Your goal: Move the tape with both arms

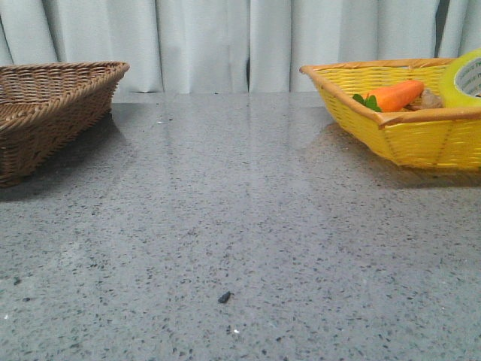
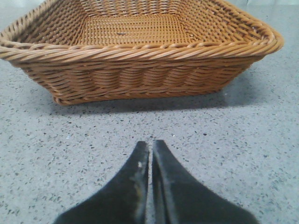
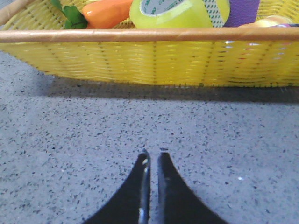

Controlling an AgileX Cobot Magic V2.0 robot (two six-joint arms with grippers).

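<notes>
From the front I see only the table (image 1: 240, 248), a brown wicker basket (image 1: 52, 105) on the left and a yellow basket (image 1: 406, 120) on the right; neither arm shows there. The tape (image 1: 464, 79) sits inside the yellow basket at its far right, cut off by the frame edge, with an orange carrot (image 1: 394, 95) beside it.

My right wrist camera gives more: the tape (image 3: 175, 11) leans behind the basket's front rim (image 3: 149, 35), close beside the carrot (image 3: 105, 11), with a purple item (image 3: 243, 10) on its other side. There is green printing on the roll's pale core, but I cannot read it. The right gripper (image 3: 152, 156) hovers over bare table short of the basket, its fingers nearly pressed together and holding nothing.

My left wrist camera shows the brown basket (image 2: 140, 51) with nothing visible in it, and the left gripper (image 2: 150, 144) in front of it, fingers together.
</notes>
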